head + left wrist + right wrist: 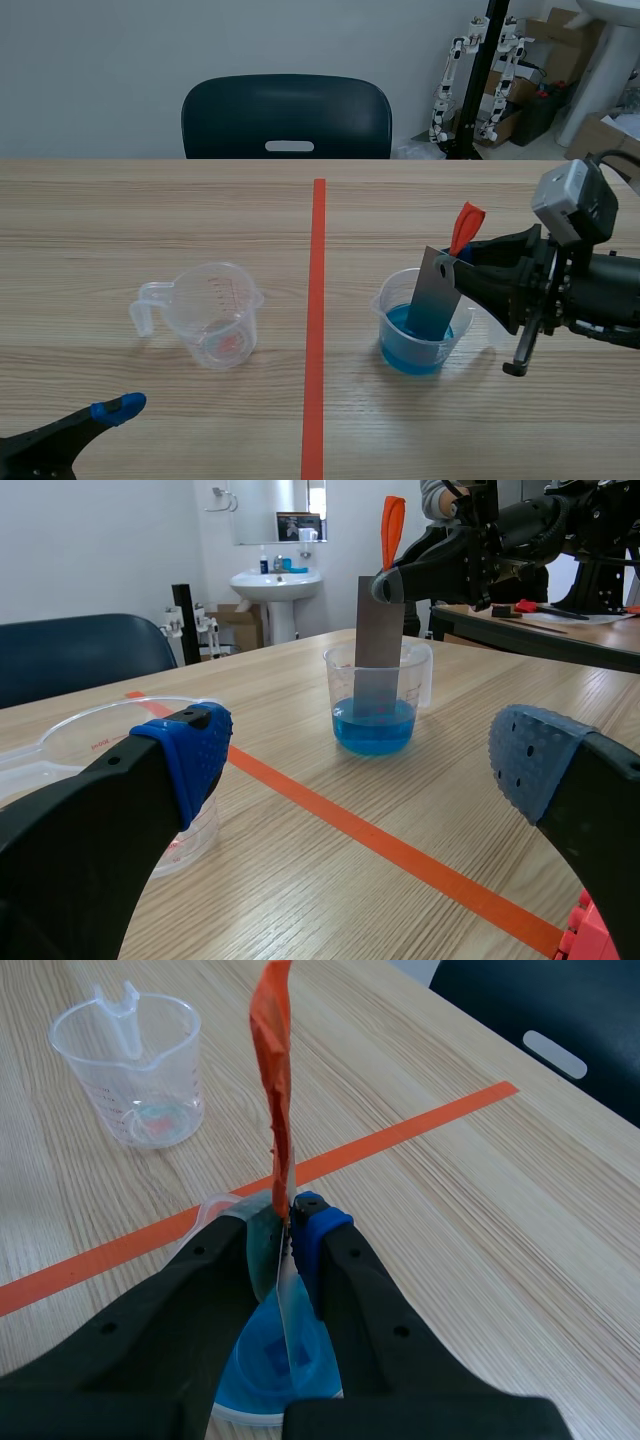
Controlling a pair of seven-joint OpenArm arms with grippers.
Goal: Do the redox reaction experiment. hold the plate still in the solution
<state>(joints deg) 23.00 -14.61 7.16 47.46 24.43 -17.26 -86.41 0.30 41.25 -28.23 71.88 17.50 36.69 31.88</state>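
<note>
My right gripper [288, 1235] pinches the grey plate [436, 290] near its top; the plate's lower end sits in the blue liquid [402, 350] of the cup [388, 312] right of the tape line [316, 300]. My left gripper [365, 758] hangs spread at the near left, by the empty jug [215, 315].

One overview camera, two wrist cameras, one desk [150, 200].
The scene view looks from the near edge across the desk toward the chair [287, 115]. The left wrist view sits low, facing the blue-filled beaker [375, 700] from well away. The right wrist view looks steeply down from just above it. All share that beaker, the measuring cup [215, 315] and the tape line [317, 300].
</note>
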